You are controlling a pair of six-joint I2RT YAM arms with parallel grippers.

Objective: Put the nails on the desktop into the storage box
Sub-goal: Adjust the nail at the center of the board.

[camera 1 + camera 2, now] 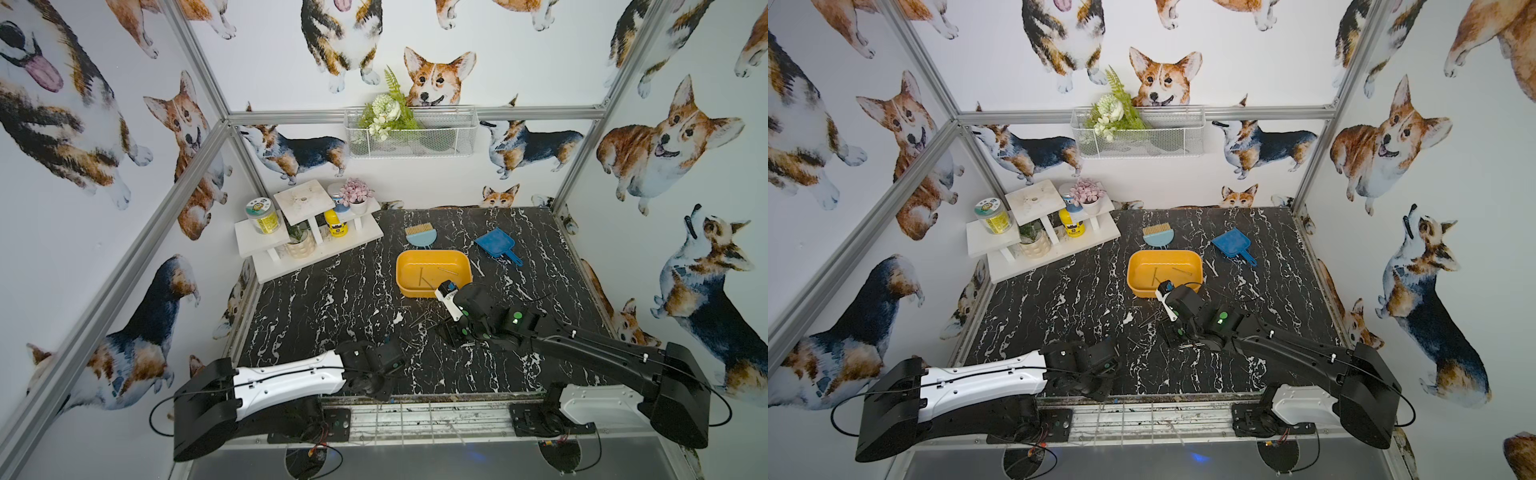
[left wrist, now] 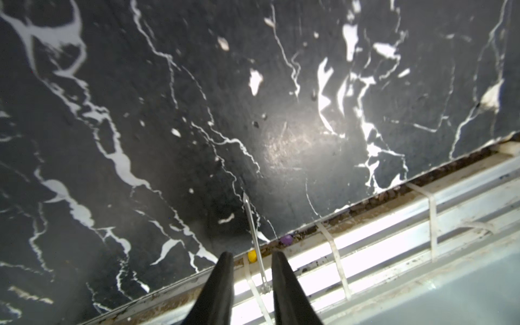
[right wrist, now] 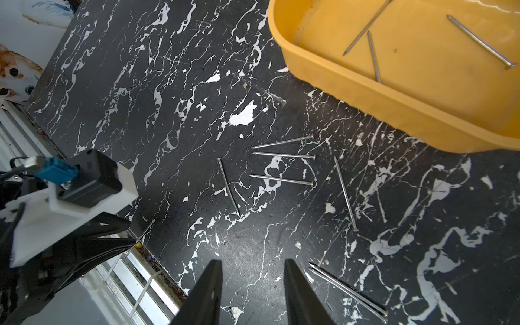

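Note:
The yellow storage box stands on the black marble desktop and holds three nails. Several more nails lie loose on the desktop in front of it, and two lie side by side beside one finger of my right gripper. That gripper hovers open over bare desktop with nothing between its fingers. My left gripper hangs over the desktop's front edge. Its jaws stand apart with one nail between them, a gap on each side. Both top views show the box.
A blue dustpan and a small brush lie behind the box. A white tiered shelf stand fills the back left corner, with a wire basket on the wall. A dirty gap and a metal rail run along the front edge.

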